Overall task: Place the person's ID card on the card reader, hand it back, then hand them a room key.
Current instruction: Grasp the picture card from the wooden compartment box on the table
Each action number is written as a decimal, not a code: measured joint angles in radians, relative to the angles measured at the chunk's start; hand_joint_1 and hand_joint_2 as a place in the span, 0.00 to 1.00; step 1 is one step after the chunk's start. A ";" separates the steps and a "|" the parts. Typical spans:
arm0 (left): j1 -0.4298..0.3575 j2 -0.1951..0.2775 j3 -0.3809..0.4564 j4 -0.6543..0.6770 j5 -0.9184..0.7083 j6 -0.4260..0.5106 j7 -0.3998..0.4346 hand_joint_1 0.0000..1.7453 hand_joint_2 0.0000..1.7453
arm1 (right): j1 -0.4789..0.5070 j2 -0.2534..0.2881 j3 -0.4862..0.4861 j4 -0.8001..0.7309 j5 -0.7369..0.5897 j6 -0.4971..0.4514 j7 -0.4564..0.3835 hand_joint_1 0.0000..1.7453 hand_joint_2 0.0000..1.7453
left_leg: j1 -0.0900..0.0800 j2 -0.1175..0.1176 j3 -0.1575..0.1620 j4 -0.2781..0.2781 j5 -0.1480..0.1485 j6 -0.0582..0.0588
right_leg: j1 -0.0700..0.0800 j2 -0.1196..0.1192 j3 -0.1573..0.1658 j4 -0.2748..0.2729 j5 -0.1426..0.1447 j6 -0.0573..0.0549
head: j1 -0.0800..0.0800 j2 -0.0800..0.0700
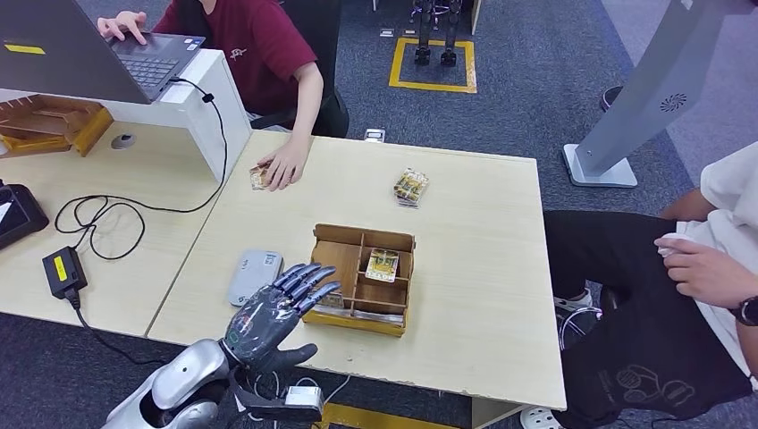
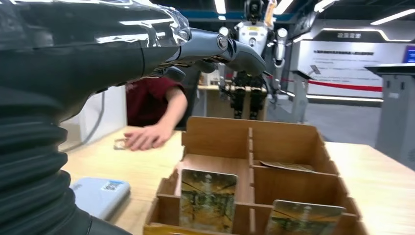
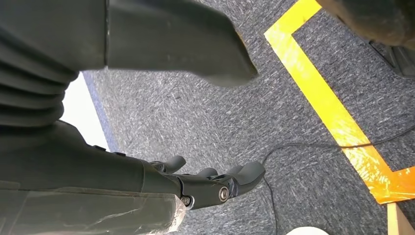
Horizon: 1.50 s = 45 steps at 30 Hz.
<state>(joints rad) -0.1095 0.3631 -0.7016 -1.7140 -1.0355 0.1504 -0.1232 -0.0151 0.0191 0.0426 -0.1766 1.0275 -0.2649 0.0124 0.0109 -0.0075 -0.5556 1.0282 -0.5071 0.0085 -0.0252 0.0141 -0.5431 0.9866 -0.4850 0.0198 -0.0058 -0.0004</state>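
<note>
Grey carpet with yellow tape lines lies under a pale wooden table [image 1: 465,268]. On it, the silver arm's dark left hand [image 1: 273,313] hovers flat with nothing in it, fingers apart, pointing toward one o'clock. Just past its fingers sits the brown wooden box with compartments [image 1: 362,279], holding picture-printed room key cards [image 1: 382,264]. At the hand's eleven o'clock lies the flat grey card reader [image 1: 254,275]. A small ID card [image 1: 260,177] sits far off at twelve o'clock under a person's hand [image 1: 284,165]. The right hand [image 3: 210,183] hangs loose over the carpet, holding nothing. The left hand likely needs to reach far and wait for the person to let go.
</note>
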 joint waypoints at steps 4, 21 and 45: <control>0.000 -0.012 -0.003 0.024 -0.058 0.013 0.053 0.00 1.00 | 0.000 0.000 -0.002 0.000 0.006 -0.001 0.004 0.00 0.00 | 0.000 0.000 0.000 0.000 0.000 0.000 | 0.000 0.000 0.000 0.000 0.000 0.000 | 0.000 0.000; -0.047 -0.102 0.018 0.200 -0.182 0.022 0.185 0.00 1.00 | 0.000 0.000 -0.002 0.000 0.030 -0.003 0.016 0.00 0.00 | 0.000 0.000 0.000 0.000 0.000 0.000 | 0.000 0.000 0.000 0.000 0.000 0.000 | 0.000 0.000; -0.052 -0.147 0.053 0.254 -0.157 0.016 0.184 0.00 1.00 | 0.000 0.000 -0.006 0.000 0.035 -0.003 0.017 0.00 0.00 | 0.000 0.000 0.000 0.000 0.000 0.000 | 0.000 0.000 0.000 0.000 0.000 0.000 | 0.000 0.000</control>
<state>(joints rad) -0.1611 0.2157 -0.6491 -1.4599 -1.1923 0.1662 0.0607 -0.0152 0.0191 0.0370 -0.1766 1.0628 -0.2682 0.0294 0.0108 -0.0075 -0.5556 1.0282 -0.5070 0.0085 -0.0253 0.0142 -0.5431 0.9866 -0.4849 0.0198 -0.0057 -0.0004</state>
